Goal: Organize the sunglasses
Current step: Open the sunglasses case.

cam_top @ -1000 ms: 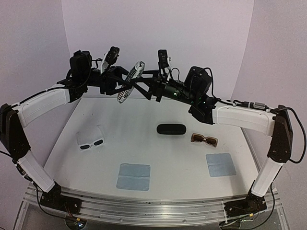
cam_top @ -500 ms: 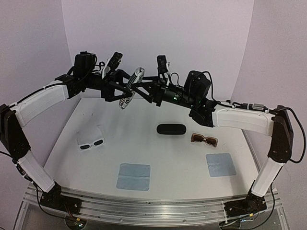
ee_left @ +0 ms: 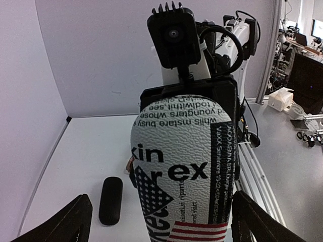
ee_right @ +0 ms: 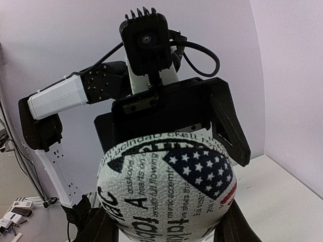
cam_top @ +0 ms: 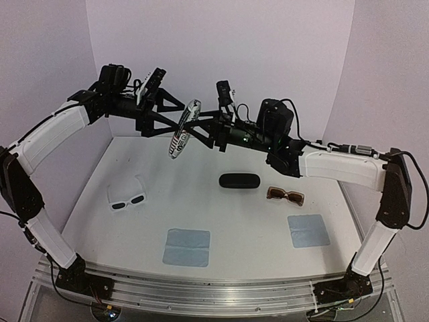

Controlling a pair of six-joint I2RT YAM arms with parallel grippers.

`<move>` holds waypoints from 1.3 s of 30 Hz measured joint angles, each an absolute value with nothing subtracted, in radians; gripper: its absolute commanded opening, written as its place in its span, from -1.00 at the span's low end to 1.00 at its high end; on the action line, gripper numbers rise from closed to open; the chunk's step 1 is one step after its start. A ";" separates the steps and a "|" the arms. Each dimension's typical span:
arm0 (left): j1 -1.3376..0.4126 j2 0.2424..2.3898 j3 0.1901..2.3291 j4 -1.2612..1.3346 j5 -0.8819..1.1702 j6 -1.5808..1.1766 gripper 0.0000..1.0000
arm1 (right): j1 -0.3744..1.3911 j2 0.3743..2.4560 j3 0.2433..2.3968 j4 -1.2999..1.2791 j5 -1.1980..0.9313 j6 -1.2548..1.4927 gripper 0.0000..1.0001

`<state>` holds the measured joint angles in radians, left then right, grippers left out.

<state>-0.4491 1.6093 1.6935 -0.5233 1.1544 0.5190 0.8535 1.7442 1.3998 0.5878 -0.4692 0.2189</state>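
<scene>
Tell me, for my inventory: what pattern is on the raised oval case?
White pebbled oval case: black newsprint lettering plus stars-and-stripes; clearest in left wrist view.

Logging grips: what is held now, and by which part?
The right gripper holds the oval newspaper-print case across its sides; the left gripper stands open.

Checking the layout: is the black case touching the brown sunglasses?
Apart: the top view shows bare table between the black case and the brown sunglasses.

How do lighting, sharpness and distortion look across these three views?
Top external: soft even light, faint shadows, wide-angle bend along the front rail. Left wrist: printed case sharp, lettering legible. Right wrist: same case looms close, bulged, yet legible.
</scene>
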 measured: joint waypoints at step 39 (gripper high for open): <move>-0.486 1.698 1.812 -0.771 1.052 0.587 0.27 | 0.824 1.742 1.402 0.556 -0.492 0.215 -1.00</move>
<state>-0.4864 1.6981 1.8118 -0.7714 1.0517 0.5865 0.8245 1.7424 1.4021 0.5558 -0.4916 0.2150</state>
